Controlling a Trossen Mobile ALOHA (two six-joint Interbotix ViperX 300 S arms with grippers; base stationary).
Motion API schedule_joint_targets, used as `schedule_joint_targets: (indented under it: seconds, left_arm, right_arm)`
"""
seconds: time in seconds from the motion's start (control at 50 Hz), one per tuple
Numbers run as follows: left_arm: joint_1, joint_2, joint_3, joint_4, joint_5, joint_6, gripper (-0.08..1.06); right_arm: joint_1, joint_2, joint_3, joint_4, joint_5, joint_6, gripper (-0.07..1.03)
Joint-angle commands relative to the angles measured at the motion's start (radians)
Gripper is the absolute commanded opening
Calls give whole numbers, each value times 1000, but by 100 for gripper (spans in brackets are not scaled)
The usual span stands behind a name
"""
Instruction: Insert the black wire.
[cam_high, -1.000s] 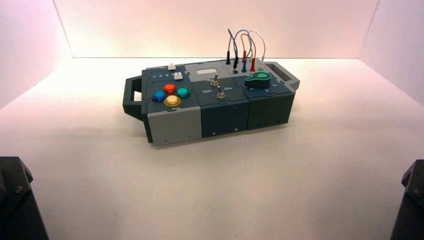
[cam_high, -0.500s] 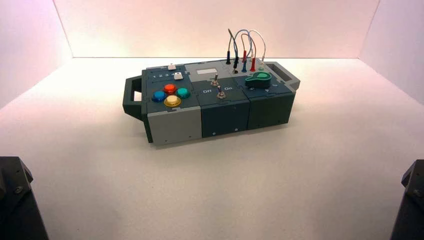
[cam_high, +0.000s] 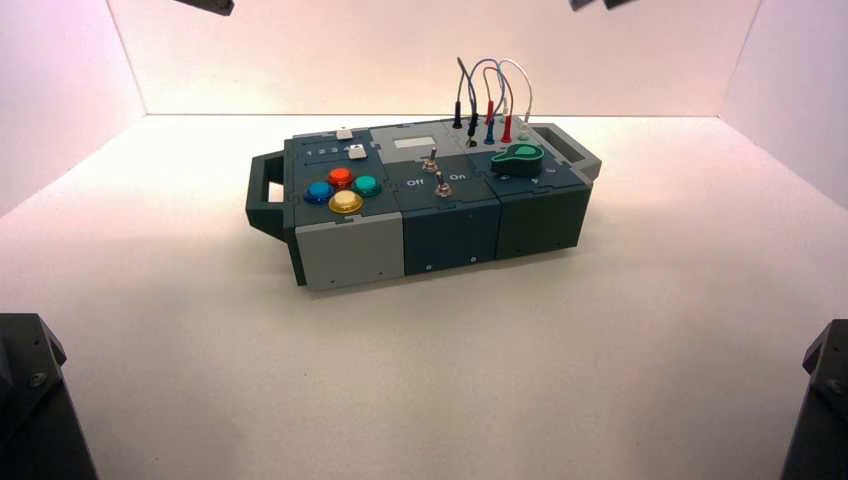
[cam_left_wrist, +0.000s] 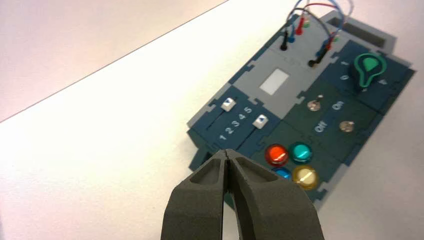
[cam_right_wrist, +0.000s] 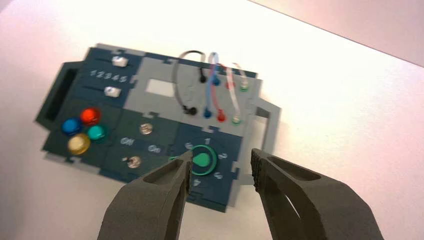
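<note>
The black wire (cam_high: 461, 82) loops above the box's far right grey panel (cam_high: 420, 140), and both its black plugs stand upright on that panel. It also shows in the left wrist view (cam_left_wrist: 284, 41) and the right wrist view (cam_right_wrist: 176, 80). My left gripper (cam_left_wrist: 227, 152) is shut and empty, held high over the box's button end. My right gripper (cam_right_wrist: 221, 160) is open and empty, held high over the green knob (cam_right_wrist: 202, 160). Both are well clear of the wire. In the high view only dark tips of the left (cam_high: 205, 5) and right (cam_high: 590, 4) arms show, at the top edge.
A blue (cam_right_wrist: 214, 80), a red and a green-plugged white (cam_right_wrist: 239, 75) wire stand beside the black one. The box also bears four coloured buttons (cam_high: 342, 188), two sliders (cam_left_wrist: 242, 112), two toggle switches (cam_high: 433, 172) and end handles (cam_high: 262, 195). Arm bases (cam_high: 30, 400) fill the lower corners.
Dark parts of both arms have come into the top edge of the high view. The box and the wires have not moved.
</note>
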Motion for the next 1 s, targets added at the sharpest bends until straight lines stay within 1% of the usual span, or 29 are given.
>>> schedule_joint_targets:
  seconds: [0.02,0.08,0.14,0.2,0.28,0.38,0.54,0.58,0.78,1.0]
  left_arm:
    - [-35,-8,-34,-6,15,-3,-3]
    - [-55,-5,-37,-6,28,-3,-3]
    - [-69,0,-41,-6,44,-3,-3]
    - [-84,12,-41,-8,60,-5,-3]
    - [-98,35,-44,-11,64,-5,-3]
    - [-107,58,-54,-12,75,-5,-3]
    - [-112,86,-57,-12,81,-5,-3]
    - [-112,91,-57,-14,80,-3,-3]
    - [-114,133,-60,-12,66,-3,-3]
    - [-114,149,-58,-9,41,0,-3]
  right_arm:
    - [31,9,-54,2,46,-6,62]
    - [46,26,-64,2,75,-6,62]
    - [55,38,-71,2,87,-6,62]
    - [72,63,-78,-2,87,-6,62]
    - [77,95,-86,-5,71,0,62]
    - [78,129,-92,-5,40,17,62]
    - [81,189,-101,-2,-17,63,62]
    - [86,199,-101,2,-28,66,62]
    - [121,295,-127,14,-41,67,62]
    - [126,350,-143,15,-49,67,62]
